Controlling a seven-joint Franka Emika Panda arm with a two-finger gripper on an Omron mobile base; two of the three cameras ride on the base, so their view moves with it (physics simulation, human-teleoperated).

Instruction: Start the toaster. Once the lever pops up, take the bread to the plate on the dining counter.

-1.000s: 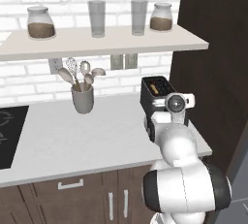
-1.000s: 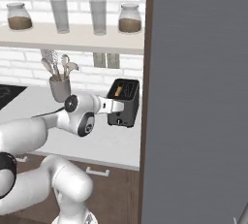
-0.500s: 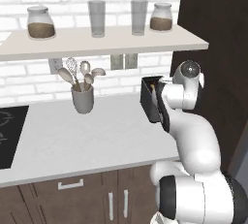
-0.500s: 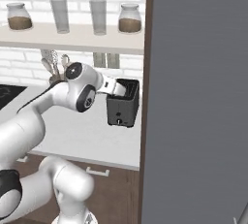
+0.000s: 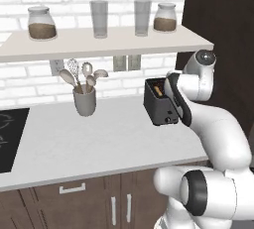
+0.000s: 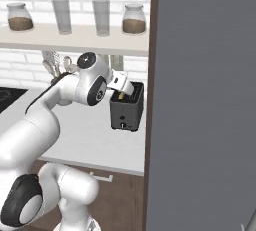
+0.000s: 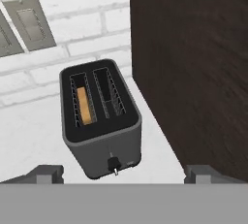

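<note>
In the hand view the fingers (image 7: 124, 173) stand wide apart, one tip (image 7: 46, 173) at 7 o'clock and the other at 5 o'clock, holding nothing. The toaster (image 7: 100, 117) sits on the white desk (image 7: 29, 136) between and above them, toward 12 o'clock, apart from both tips. The bread (image 7: 85, 104) stands in its left slot. A dark cabinet wall (image 7: 193, 63) rises at 3 o'clock.

Arm up from the base, elbow bent high, forearm reaching forward and slightly down. Wrist pitched so the hand looks down. gripper (image 7: 123, 175) jaws spread wide, nothing between them; both dark fingertips (image 7: 47, 173) sit far apart at the near edge of the hand view.
</note>
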